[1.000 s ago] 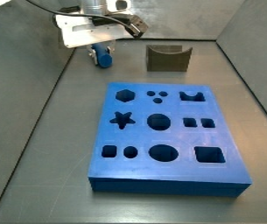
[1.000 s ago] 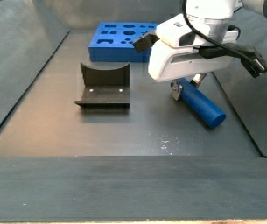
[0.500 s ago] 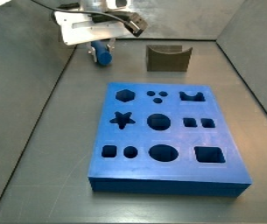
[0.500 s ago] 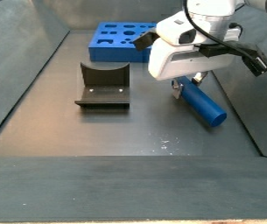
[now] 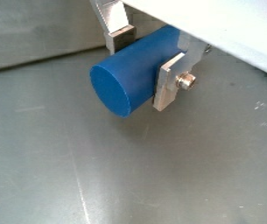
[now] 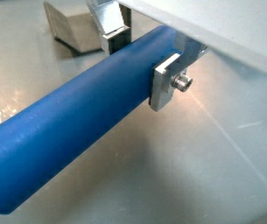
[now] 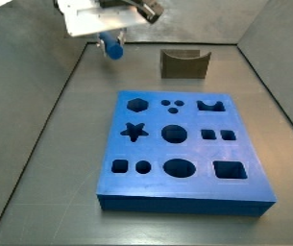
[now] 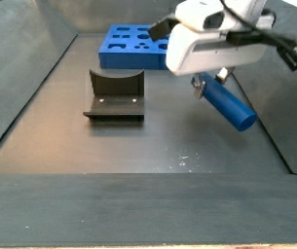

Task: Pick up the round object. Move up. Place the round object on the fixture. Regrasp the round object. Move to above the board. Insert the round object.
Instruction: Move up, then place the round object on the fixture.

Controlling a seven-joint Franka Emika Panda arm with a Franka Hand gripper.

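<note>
We see the fixture (image 8: 114,94) left on the floor, board (image 8: 133,44) behind it, gripper (image 8: 213,84) right of both — fingers (image 6: 163,84) clamped on the round object (image 8: 228,105), held w/ peg lifted off the floor, tilted, long end jutting past the plates.

- The gripper (image 7: 110,38) is mostly hidden under its white housing in both side views.
- The blue peg (image 6: 77,131) runs past the picture's edge.
- The board (image 8: 135,44) is partly behind the arm.

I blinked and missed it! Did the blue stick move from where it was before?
Yes. The gripper is shut on the round object and has lifted it off the floor; against the fixture it sits higher in a side view.
</note>
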